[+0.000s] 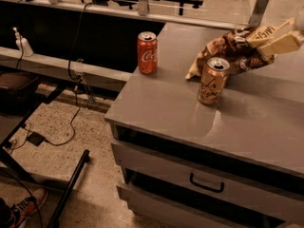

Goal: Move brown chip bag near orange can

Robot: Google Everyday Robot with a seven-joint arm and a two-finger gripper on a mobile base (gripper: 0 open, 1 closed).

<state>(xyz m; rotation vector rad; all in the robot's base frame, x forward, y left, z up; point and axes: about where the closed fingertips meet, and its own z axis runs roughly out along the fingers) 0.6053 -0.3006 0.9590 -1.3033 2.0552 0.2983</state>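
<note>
Nearest the camera is the front of the grey bench, with a drawer whose dark handle faces out. On the top, toward the right, the orange can stands upright with its silver lid showing. Just behind it lies the brown chip bag. Its crumpled left end comes down to the bench close beside the can, and its right end rises toward the edge of the view. Whether bag and can actually touch cannot be told from this angle. There the gripper comes in from the upper right, with its cream jaws clenched on the bag's raised end. A red Coca-Cola can stands upright well to the left, near the bench's far corner and apart from both. The bag already looks to be next to its target, so the carry seems nearly done and the step in hand is probably the set-down. The next move would call for lowering the held end until the foil rests on the bench. The jaws would then let go and draw back up and away without tugging the bag or nudging the can over.
</note>
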